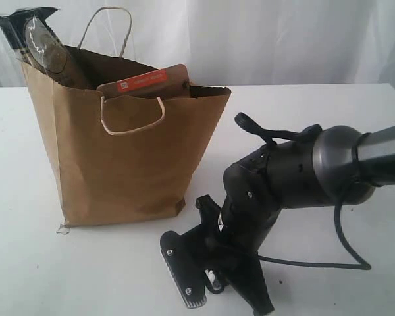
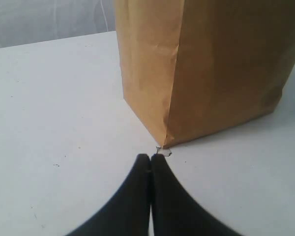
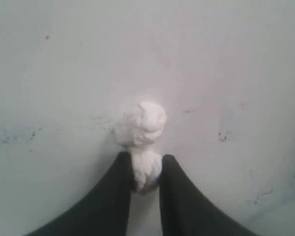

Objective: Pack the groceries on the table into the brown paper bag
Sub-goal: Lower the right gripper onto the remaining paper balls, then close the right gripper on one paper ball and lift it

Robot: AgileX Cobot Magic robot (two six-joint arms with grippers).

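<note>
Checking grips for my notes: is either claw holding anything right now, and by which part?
The right claw is still closing on a white lump at its smaller lower lobe. The left claw is shut on nothing.

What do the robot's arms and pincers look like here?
The right arm is a rounded matte black and dark grey housing on a grey tube link, with a loose black cable looping beneath it. The right pincer has flat black fingers with small screws and a ribbed tip. The left pincer shows smooth black tapering fingers. No markings are visible.
</note>
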